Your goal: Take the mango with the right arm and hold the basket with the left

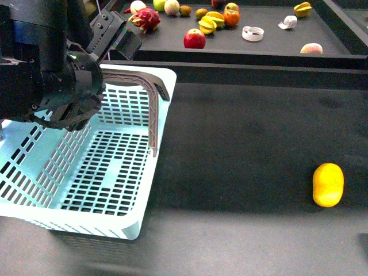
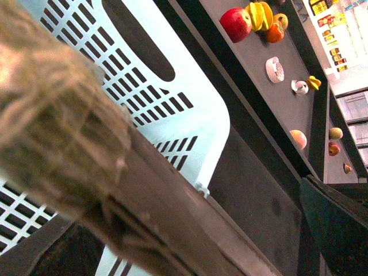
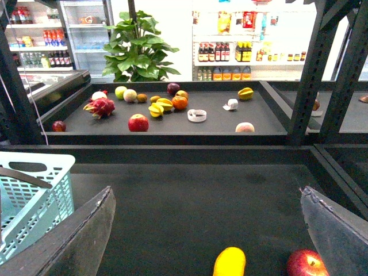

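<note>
1. Mango [image 1: 328, 184] lies on dark table [image 1: 241, 144], robot's right side, well apart from basket [image 1: 86, 172].
2. R gripper [image 3: 207, 191]: fingers wide apart, empty; mango in view btwn them, red apple [image 3: 307, 264] just beside it.
3. L gripper [image 1: 72, 115] over basket, near handle [image 1: 152, 98]; can't tell if clamped.

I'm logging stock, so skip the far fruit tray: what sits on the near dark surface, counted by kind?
Basket: 1
Mango: 1
Red apple: 1
Total: 3
</note>
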### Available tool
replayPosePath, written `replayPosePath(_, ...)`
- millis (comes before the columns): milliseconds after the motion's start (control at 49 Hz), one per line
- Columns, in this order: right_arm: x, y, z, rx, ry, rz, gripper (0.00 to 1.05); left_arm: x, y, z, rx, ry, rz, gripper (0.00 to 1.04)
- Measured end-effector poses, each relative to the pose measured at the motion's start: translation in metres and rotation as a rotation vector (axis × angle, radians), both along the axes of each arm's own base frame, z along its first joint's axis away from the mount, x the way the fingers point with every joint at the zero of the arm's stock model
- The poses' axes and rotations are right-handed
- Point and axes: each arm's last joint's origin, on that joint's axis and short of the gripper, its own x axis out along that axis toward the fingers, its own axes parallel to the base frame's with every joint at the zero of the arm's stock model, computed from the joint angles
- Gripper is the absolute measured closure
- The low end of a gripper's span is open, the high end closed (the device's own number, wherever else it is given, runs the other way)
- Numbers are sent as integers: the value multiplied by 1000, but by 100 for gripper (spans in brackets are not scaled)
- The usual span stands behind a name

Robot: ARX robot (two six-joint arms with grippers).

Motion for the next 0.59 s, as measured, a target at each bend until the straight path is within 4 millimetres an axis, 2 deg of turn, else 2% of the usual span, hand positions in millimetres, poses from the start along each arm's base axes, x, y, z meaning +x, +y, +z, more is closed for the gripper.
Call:
replayPosePath(41, 0, 0, 0, 0, 0, 0, 8, 3, 0, -1, 3, 3, 4, 9)
replayPosePath(143, 0, 0, 0, 0, 0, 0, 8, 12, -1, -6, 10, 13, 17, 30)
replayPosePath(245, 0, 0, 0, 0, 0, 0, 8, 14, -3, -6, 14, 14, 10, 55)
replayPosePath(408, 0, 0, 0, 0, 0, 0, 8, 12, -5, 0, -29, 33, 3, 82)
replayPosePath(510, 0, 0, 0, 0, 0, 0, 8, 3, -4, 0, -16, 66, -26, 95)
replayPosePath(592, 0, 0, 0, 0, 0, 0, 8, -4, -4, 2, 44, 62, -62, 96)
